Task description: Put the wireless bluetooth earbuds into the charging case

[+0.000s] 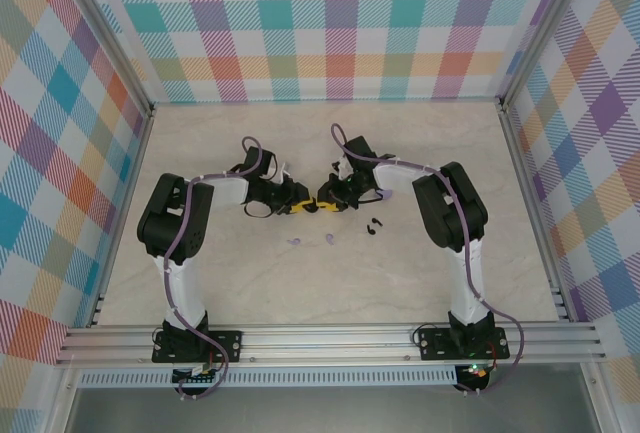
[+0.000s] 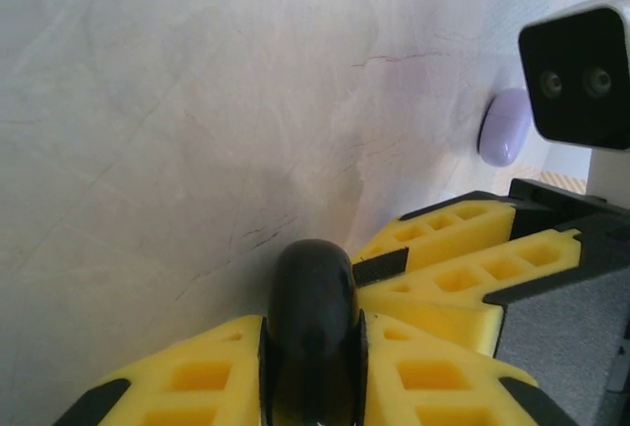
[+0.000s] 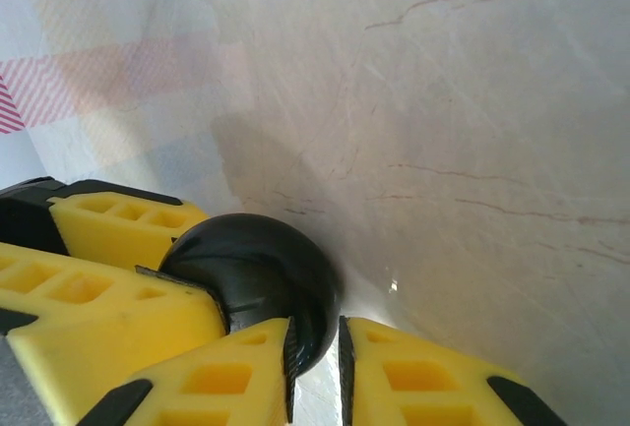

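A black round charging case (image 2: 313,278) is pinched edge-on between the yellow fingers of my left gripper (image 2: 313,326), which is shut on it. From the other side my right gripper (image 3: 315,337) is part open at the rim of the same case (image 3: 246,269). In the top view both grippers, left (image 1: 300,206) and right (image 1: 325,201), meet at mid-table. Two lilac earbuds (image 1: 295,242) (image 1: 329,241) lie on the table just in front of them. Two black earbuds (image 1: 372,225) lie a little to the right.
A lilac case (image 2: 504,126) rests on the table beyond my right gripper's fingers (image 2: 463,249). The right wrist camera housing (image 2: 581,77) looms close at upper right. The marble table (image 1: 400,283) is walled by checked panels with metal rails.
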You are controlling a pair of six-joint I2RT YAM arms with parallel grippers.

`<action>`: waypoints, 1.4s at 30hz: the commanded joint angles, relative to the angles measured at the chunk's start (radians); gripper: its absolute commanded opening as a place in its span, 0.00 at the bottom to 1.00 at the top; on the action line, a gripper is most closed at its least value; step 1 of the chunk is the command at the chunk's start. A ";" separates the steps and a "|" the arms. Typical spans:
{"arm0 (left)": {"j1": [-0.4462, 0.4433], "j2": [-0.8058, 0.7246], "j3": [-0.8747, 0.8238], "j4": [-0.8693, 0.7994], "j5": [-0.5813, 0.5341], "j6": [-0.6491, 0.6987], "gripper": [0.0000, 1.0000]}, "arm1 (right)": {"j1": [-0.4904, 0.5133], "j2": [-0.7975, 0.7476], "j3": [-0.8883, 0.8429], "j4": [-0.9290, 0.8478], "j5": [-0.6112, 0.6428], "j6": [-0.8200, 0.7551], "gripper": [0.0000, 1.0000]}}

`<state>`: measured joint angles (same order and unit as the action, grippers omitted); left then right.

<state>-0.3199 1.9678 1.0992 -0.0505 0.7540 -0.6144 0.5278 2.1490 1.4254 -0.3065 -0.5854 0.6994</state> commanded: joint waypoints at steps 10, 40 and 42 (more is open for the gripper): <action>-0.004 -0.200 0.061 -0.122 -0.111 0.166 0.21 | -0.076 -0.264 -0.098 -0.006 0.041 -0.125 0.40; -0.111 -0.464 0.269 -0.134 0.259 0.500 0.18 | -0.186 -0.539 0.027 -0.183 -0.532 -0.727 0.52; -0.116 -0.462 0.280 -0.148 0.274 0.514 0.18 | -0.186 -0.544 0.027 -0.183 -0.549 -0.732 0.51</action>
<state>-0.4179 1.5311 1.3453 -0.1547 0.9707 -0.1509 0.3355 1.6276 1.4174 -0.4637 -1.0775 0.0128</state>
